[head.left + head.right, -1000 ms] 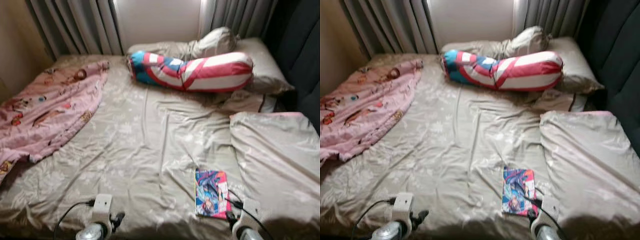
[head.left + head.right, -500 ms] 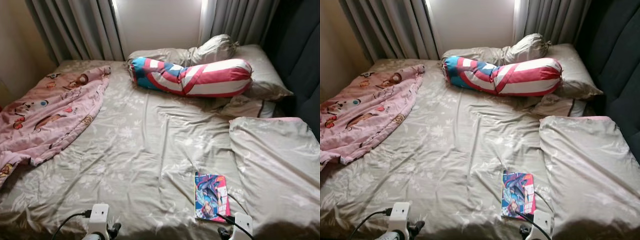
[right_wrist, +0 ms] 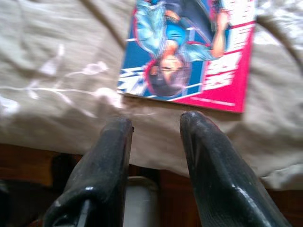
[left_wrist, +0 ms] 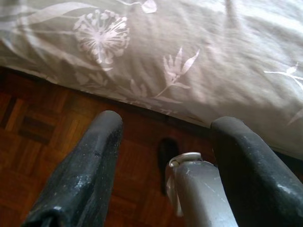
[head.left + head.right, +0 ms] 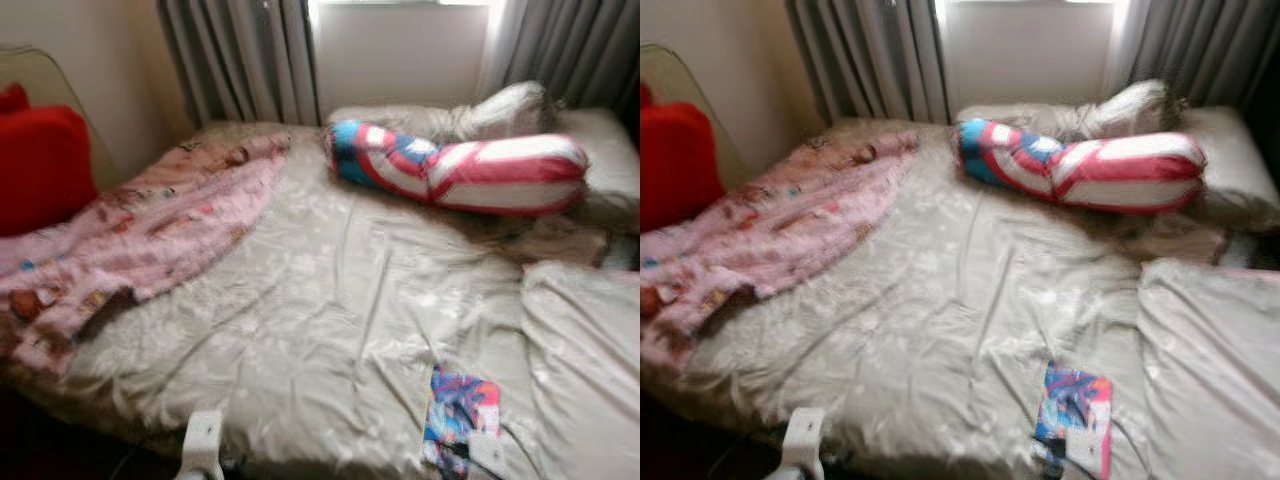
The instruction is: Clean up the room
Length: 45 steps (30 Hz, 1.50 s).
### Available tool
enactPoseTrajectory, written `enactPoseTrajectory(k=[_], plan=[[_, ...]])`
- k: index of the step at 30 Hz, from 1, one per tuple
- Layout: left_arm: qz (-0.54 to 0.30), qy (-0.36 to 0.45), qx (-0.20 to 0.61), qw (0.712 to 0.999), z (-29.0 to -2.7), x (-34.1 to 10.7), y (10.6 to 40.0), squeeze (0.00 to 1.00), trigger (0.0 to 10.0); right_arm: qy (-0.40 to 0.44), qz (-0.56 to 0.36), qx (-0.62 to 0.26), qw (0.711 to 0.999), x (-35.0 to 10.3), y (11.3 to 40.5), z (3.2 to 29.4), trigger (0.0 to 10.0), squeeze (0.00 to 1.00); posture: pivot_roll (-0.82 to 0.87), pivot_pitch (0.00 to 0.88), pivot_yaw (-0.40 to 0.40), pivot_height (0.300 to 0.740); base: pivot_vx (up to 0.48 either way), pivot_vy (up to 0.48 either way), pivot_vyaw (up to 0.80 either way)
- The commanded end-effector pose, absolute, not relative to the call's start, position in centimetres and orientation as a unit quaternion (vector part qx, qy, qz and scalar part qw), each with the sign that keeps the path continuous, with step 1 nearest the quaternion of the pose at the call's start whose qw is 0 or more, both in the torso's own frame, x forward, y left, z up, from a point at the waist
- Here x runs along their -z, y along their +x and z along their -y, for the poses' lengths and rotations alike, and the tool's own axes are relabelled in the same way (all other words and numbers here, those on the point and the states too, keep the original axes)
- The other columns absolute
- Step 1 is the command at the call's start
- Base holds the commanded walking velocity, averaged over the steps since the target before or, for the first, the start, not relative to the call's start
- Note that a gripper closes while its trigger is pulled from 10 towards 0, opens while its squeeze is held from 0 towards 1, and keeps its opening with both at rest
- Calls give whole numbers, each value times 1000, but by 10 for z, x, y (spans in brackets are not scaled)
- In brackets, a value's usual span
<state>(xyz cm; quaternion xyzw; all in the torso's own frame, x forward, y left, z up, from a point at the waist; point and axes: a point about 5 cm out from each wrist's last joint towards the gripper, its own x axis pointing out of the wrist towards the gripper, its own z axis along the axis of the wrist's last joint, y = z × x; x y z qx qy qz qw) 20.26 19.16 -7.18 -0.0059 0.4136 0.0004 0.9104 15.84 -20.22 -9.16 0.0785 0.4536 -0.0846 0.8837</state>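
messy bed (image 5: 330, 320) has a comic book (image 5: 458, 420), pink blanket (image 5: 150, 230) and striped pillow (image 5: 470, 170) left to tidy, and both the left gripper (image 4: 163, 156) and right gripper (image 3: 156, 156) hang spread apart, holding nothing.

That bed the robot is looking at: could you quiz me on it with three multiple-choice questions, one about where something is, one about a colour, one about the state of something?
1. Where does the comic book lie?
A. On the floor
B. On the bed sheet near the foot edge
C. On the pink blanket

2. What colours has the long bolster pillow?
A. Green and yellow
B. Black
C. Red, white and blue

3. How is the right gripper?
A. Open, holding nothing
B. Shut on the book
C. Shut on the sheet

Answers: 1 B, the book rests flat on the grey sheet by the near edge. 2 C, its stripes show those colours. 3 A, the right wrist view shows a gap between its fingers, short of the book.
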Motion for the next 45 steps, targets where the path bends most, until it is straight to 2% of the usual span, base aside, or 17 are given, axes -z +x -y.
enactPoseTrajectory(k=[1, 8, 45], plan=[[-416, 7, -3, 909, -198, 71, 203, 0, 10000, 87, -459, 81, 880, 94, 153, 198, 10000, 0, -49, 5, 6, 738, 0, 480, 0], [-414, 9, -5, 910, -199, 70, 203, 0, 10000, 80, -464, 82, 878, 96, 144, 206, 10000, 0, -48, 17, 3, 738, 0, 480, 0], [-412, 8, -22, 911, -199, 72, 201, 0, 10000, 48, -472, 59, 878, 95, 149, 205, 10000, 0, -42, 0, -2, 738, 0, 480, 0]])
